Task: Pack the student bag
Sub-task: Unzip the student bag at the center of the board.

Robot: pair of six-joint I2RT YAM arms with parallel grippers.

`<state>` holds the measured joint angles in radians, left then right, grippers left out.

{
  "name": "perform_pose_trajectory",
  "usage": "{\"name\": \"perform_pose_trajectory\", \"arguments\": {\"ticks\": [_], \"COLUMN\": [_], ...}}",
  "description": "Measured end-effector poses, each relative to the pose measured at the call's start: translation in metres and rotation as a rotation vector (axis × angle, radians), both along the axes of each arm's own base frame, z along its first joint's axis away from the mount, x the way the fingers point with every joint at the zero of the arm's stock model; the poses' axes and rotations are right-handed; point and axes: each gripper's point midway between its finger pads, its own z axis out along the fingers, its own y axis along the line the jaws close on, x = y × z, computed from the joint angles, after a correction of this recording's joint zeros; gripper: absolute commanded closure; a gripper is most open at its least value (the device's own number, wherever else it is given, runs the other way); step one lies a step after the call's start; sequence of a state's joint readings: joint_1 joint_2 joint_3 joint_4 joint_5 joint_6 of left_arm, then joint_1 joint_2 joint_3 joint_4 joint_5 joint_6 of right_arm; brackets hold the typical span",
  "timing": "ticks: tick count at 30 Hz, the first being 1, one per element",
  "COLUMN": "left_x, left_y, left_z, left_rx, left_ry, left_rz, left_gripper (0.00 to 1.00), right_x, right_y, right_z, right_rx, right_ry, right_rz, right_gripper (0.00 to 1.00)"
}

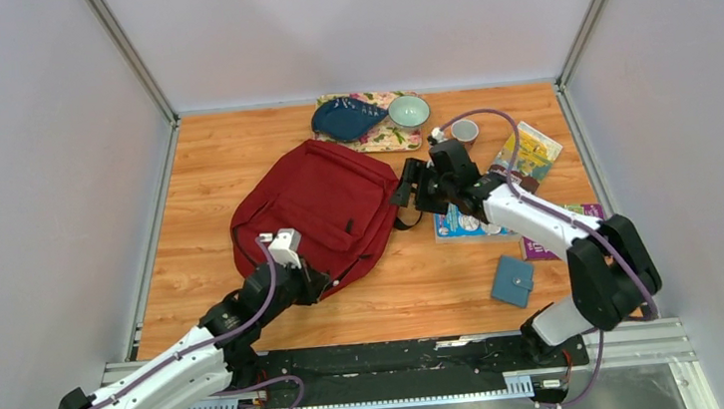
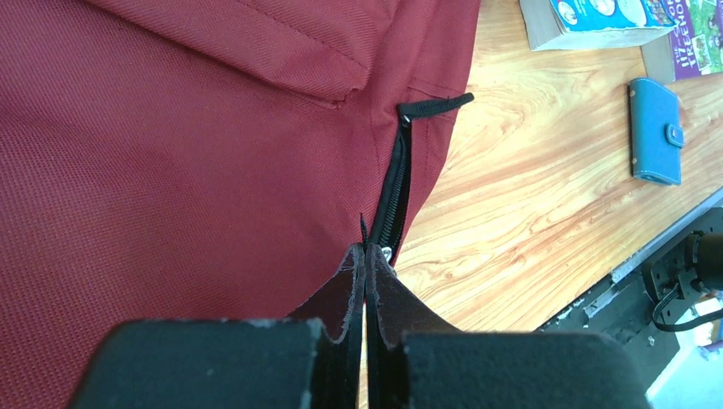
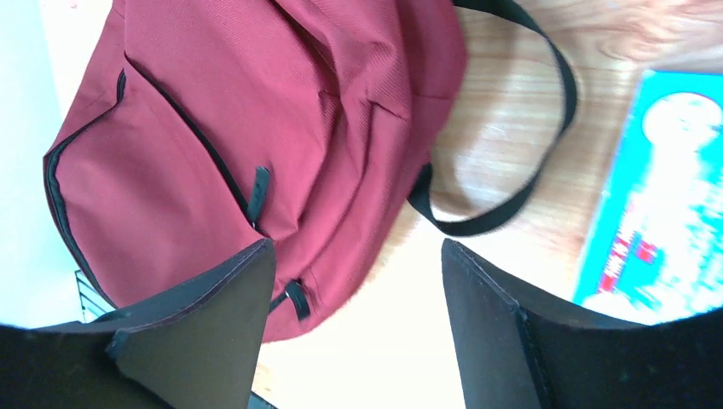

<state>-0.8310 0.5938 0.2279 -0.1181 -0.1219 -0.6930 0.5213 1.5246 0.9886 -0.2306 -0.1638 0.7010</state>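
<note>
The student bag [image 1: 323,208], dark red with black zippers, lies flat in the middle of the table. My left gripper [image 1: 310,282] is at its near edge. In the left wrist view its tips [image 2: 365,249] are pinched together at the end of a black zipper [image 2: 394,192], with a black zipper pull poking out between them. My right gripper [image 1: 404,185] hovers at the bag's right edge, jaws wide apart and nothing between them [image 3: 358,243]. Under it I see red fabric [image 3: 213,111] and a black strap loop [image 3: 511,204].
A blue wallet [image 1: 512,281] lies near the front right. Books [image 1: 460,223] and a purple booklet [image 1: 580,219] sit right of the bag, a yellow packet [image 1: 531,151] beyond. At the back, a floral tray [image 1: 377,138] holds a blue pouch [image 1: 348,118] and a bowl [image 1: 408,111]; a cup [image 1: 464,131] stands beside.
</note>
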Motion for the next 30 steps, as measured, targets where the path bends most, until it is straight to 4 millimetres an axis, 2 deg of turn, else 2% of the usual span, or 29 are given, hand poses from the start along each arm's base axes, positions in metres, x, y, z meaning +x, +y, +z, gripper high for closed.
{"name": "perform_pose_trajectory", "arguments": {"ticks": [5,10,13,15,21,26,30], "left_x": [0.002,0.01,0.016,0.022,0.031,0.032,0.029], "left_y": [-0.002,-0.006,-0.011,-0.017,-0.023,-0.017,-0.013], "left_z": [-0.001,0.002,0.007,0.017,0.034,0.033,0.021], "left_rx": [0.024,0.061,0.085,0.094,0.112,0.121,0.113], "left_ry": [0.004,-0.013,-0.014,-0.014,0.014,0.045,0.03], "left_rz": [-0.007,-0.021,-0.025,-0.029,0.002,0.048,0.048], "left_gripper": [1.0,1.0,1.0,1.0,1.0,1.0,1.0], "right_x": [-0.016,-0.031,-0.038,-0.045,-0.073,-0.078,-0.087], "right_y": [-0.033,-0.054,-0.056,-0.054,-0.048,-0.048,-0.05], "right_z": [0.021,0.035,0.038,0.036,0.029,0.048,0.046], "right_rx": [-0.023,-0.013,0.004,0.024,0.067,0.063,0.091], "right_ry": [-0.038,-0.066,-0.064,-0.041,0.128,0.154,0.115], "right_rz": [-0.038,-0.069,-0.07,-0.066,-0.049,-0.061,-0.066], "right_gripper": [0.21,0.19,0.17,0.16,0.14,0.14,0.14]}}
